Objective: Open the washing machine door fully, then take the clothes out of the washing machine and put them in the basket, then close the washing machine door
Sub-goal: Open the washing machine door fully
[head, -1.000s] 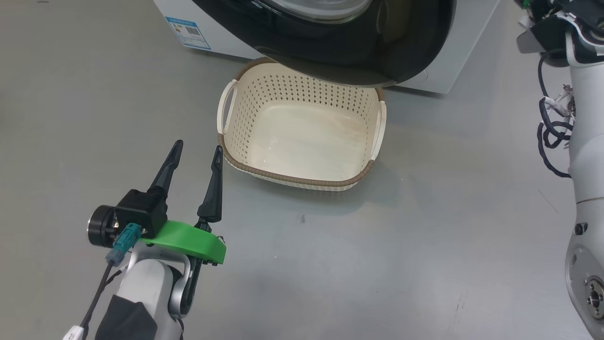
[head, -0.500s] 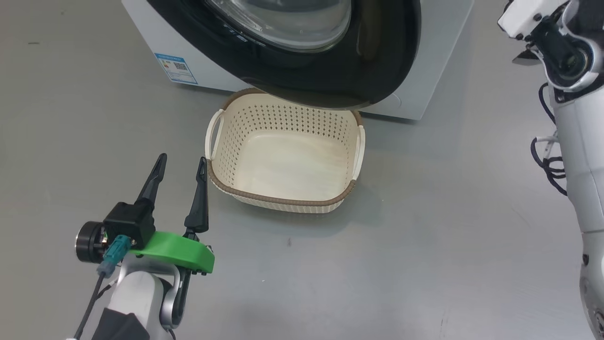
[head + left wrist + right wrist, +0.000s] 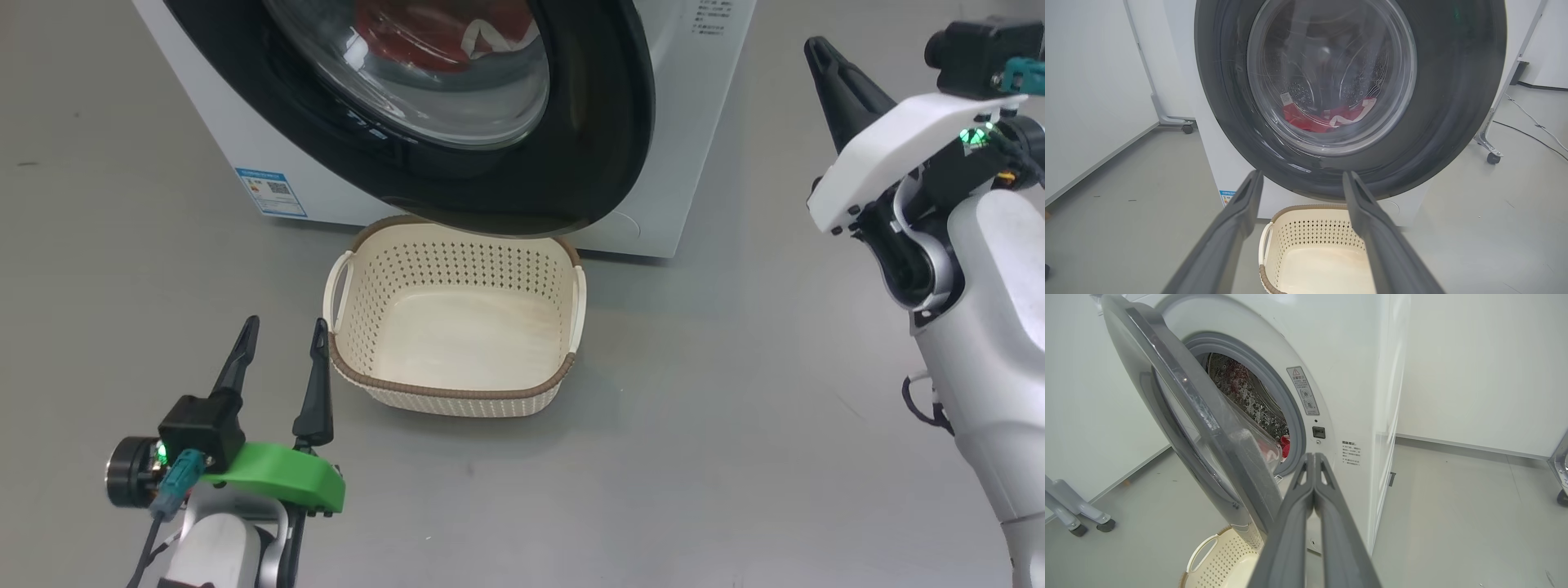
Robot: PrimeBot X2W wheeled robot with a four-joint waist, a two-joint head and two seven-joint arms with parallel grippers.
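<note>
The white washing machine [image 3: 694, 122] stands at the top of the head view. Its black-rimmed washing machine door [image 3: 604, 131] hangs partly open over the far edge of the basket [image 3: 457, 392]. The cream basket [image 3: 1274, 245] holds nothing. Red clothes [image 3: 433, 33] lie in the drum, seen through the glass [image 3: 1327, 118] and past the door's edge [image 3: 1285, 445]. My left gripper [image 3: 284, 327] stands open just left of the basket, nothing between its fingers [image 3: 1302, 177]. My right gripper [image 3: 819, 49] is shut and empty, to the right of the machine, its fingertips [image 3: 1314, 457] pointing at the gap behind the door [image 3: 1180, 400].
Grey floor lies all around the basket. A wheeled stand leg [image 3: 1492, 157] sits right of the machine, and another [image 3: 1077, 522] to its left. A cable [image 3: 1535, 122] runs along the floor by the white wall. A blue label [image 3: 271, 189] is low on the machine.
The head camera has moved, so more of the door, glass and red clothes show. My shut right gripper has come into the head view at the upper right. The left gripper stays open.
</note>
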